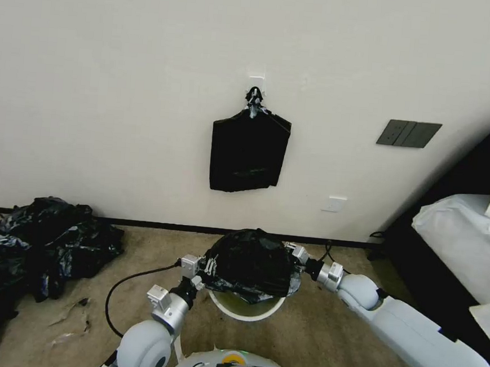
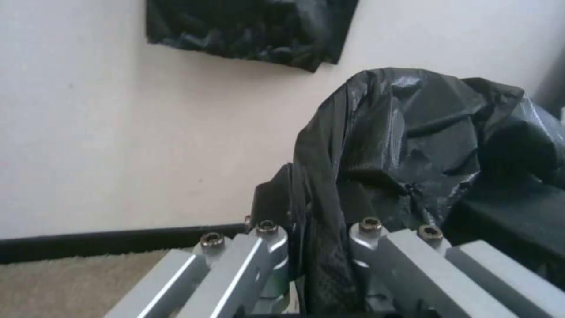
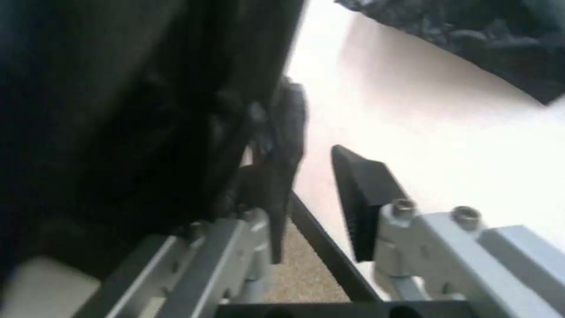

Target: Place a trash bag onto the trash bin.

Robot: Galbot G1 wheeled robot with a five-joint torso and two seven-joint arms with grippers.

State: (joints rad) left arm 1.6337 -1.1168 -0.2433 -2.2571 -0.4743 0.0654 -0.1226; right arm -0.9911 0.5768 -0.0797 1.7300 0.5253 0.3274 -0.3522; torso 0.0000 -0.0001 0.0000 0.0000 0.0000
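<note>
Now the bag (image 1: 252, 261) sits as a black wrinkly dome over the top of the bin (image 1: 245, 307), which stands on the carpet (image 1: 323, 342) close to the wall (image 1: 123, 83). Only the near part of the cream rim shows under the plastic; the far side of the bin is covered.

Both arms reach to the bag from opposite sides. The left gripper (image 1: 209, 269) is at the bag's left edge, just above the rim. From the left wrist camera, a fold of the bag (image 2: 412, 145) runs down between the two metal fingers (image 2: 268, 247), and they are clenched on it.

The right gripper (image 1: 294, 254) is at the bag's right edge, a little lower and nearer to the wall. From the right wrist camera, its fingers (image 3: 359, 198) stand apart with bare wall between them, so this one is released. The bag (image 3: 129, 132) lies against the outer side of one finger, not between the two.

On the wall above the bin, a flat black bundle (image 1: 249, 150) hangs from a hook (image 1: 255, 94). A heap of black bags (image 1: 30, 251) lies on the carpet well to the left. A bed (image 1: 466, 246) with white linen stands at the right.
</note>
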